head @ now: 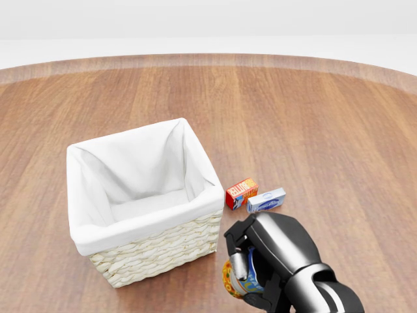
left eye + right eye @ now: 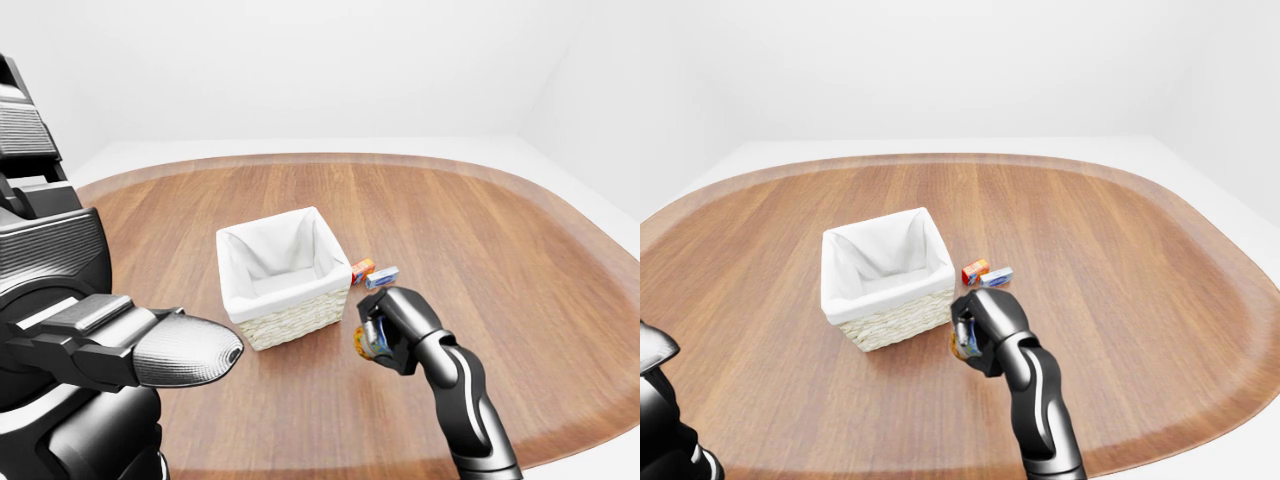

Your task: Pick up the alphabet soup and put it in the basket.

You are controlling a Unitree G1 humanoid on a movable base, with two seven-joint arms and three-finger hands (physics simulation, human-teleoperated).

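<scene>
The alphabet soup can [image 1: 240, 279], with a yellow rim and blue label, is held in my right hand [image 1: 251, 267], whose fingers close round it just right of the basket's near corner. The basket [image 1: 146, 257] is wicker with a white cloth liner and stands open and empty at the middle of the wooden table. The hand and can also show in the left-eye view [image 2: 375, 338]. My left hand [image 2: 190, 350] is at the lower left of the left-eye view, away from the table's things; its fingers cannot be read.
A small red box [image 1: 241, 193] and a small blue-and-white box [image 1: 266, 200] lie on the table just right of the basket, above my right hand. The oval wooden table [image 2: 1140, 250] stretches wide to the right.
</scene>
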